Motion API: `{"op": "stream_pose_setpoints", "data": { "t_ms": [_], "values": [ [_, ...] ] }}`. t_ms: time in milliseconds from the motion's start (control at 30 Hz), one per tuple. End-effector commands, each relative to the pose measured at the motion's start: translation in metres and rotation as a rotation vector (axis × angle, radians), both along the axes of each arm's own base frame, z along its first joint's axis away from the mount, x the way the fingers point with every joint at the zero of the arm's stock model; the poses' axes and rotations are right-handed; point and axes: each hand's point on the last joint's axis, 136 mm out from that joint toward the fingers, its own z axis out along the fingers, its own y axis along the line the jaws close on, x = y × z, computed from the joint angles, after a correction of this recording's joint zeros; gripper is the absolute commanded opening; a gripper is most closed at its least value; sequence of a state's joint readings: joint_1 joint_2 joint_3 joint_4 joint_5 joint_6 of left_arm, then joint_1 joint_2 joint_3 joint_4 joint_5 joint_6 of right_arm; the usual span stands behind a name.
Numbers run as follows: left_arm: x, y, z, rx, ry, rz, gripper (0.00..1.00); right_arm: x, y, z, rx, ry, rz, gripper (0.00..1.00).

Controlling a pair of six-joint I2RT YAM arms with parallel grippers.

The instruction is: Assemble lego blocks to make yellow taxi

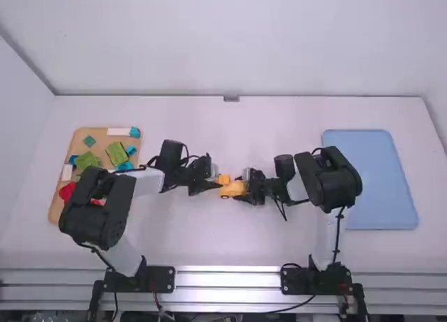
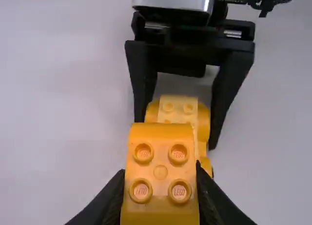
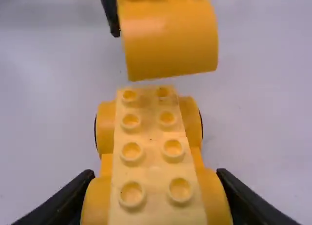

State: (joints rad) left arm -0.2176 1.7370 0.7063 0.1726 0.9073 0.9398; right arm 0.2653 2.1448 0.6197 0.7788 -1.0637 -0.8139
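Yellow and rounded, a block point(image 2: 160, 169) is pinched between the left fingers point(image 1: 207, 187); near it, the studded car base point(image 3: 152, 154) is held by its sides between the right fingers point(image 1: 244, 198).

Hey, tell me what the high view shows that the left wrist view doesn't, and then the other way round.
High view: the tan tray with green blocks and a red piece, the blue tray on the right, and both arm bases.
Left wrist view: the four studs atop the yellow block, and the round studs on the yellow base.
Both: the left hand gripping the yellow block, and the right hand gripping the yellow base.
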Motion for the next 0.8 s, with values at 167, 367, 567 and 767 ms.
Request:
{"op": "stream_pose_setpoints", "data": {
  "t_ms": [167, 367, 567, 767],
  "values": [
    [-0.015, -0.019, 0.005, -0.02, -0.006, -0.066, 0.08, 0.001, -0.001, -0.004, -0.002, 0.005, 0.001, 0.46],
    [-0.013, -0.021, 0.002, -0.031, -0.013, -0.072, 0.09, 0.0, 0.0, -0.004, 0.0, 0.01, 0.004, 0.46],
    [-0.02, -0.03, 0.0, -0.104, 0.004, -0.131, 0.09, -0.001, 0.0, -0.004, -0.001, 0.014, 0.004, 0.47],
    [-0.017, -0.031, -0.008, -0.105, 0.016, -0.133, 0.09, -0.001, 0.0, -0.004, 0.004, 0.015, 0.008, 0.47]
  ]
}}
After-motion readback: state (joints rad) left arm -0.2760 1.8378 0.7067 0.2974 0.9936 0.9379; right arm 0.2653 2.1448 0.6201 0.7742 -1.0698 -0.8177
